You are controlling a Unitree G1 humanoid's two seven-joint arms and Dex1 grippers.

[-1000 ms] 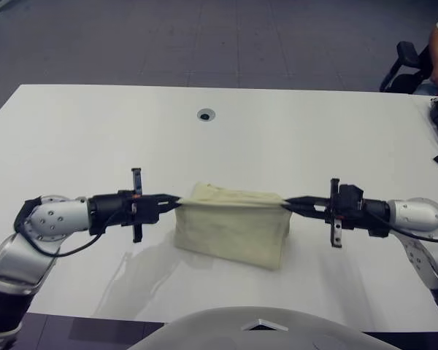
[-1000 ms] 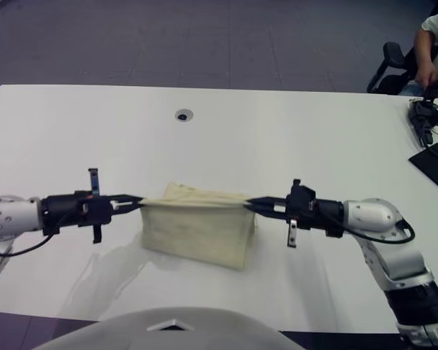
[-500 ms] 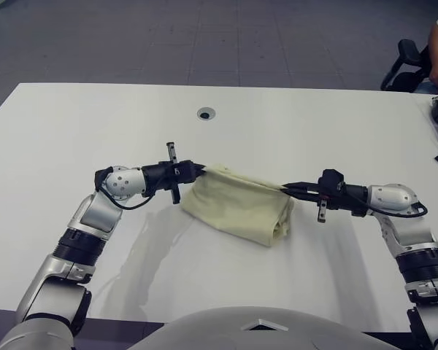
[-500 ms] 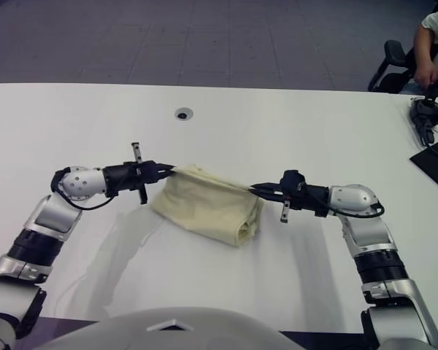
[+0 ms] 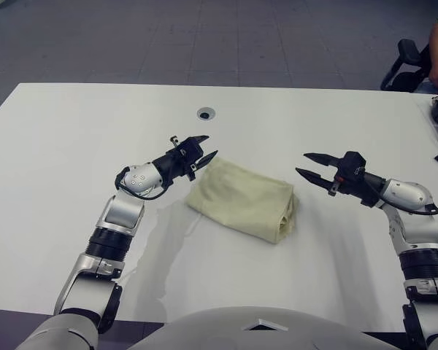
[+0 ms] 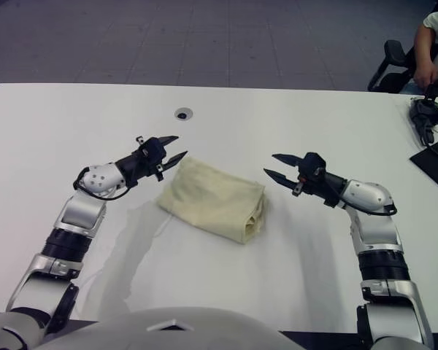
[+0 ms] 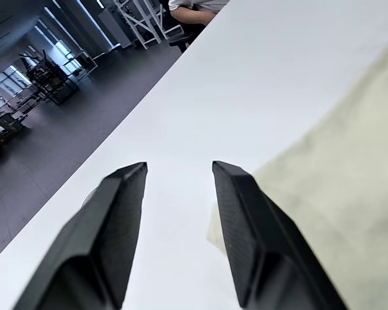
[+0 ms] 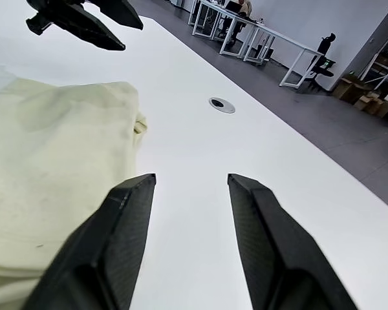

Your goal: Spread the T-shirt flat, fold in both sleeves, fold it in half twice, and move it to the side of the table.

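Observation:
The pale yellow T-shirt (image 5: 242, 200) lies folded into a small rectangle in the middle of the white table (image 5: 73, 124), its stacked layers showing at its right end. My left gripper (image 5: 203, 146) hovers open just beyond the bundle's far left corner, holding nothing. My right gripper (image 5: 304, 164) hovers open a short way right of the bundle, also holding nothing. The left wrist view shows the cloth (image 7: 349, 194) beside its open fingers (image 7: 246, 226). In the right wrist view the cloth (image 8: 52, 148) lies beside the open fingers (image 8: 126, 226), with the left gripper (image 8: 84, 19) beyond.
A round cable grommet (image 5: 205, 114) sits in the table behind the shirt. Black items (image 6: 427, 120) lie at the table's far right edge, near a seated person. Bare tabletop stretches to the left and right of the bundle.
Both grippers have let go of the T-shirt and opened, backing off from its ends. The bundle, held stretched between them earlier, now rests on the table.

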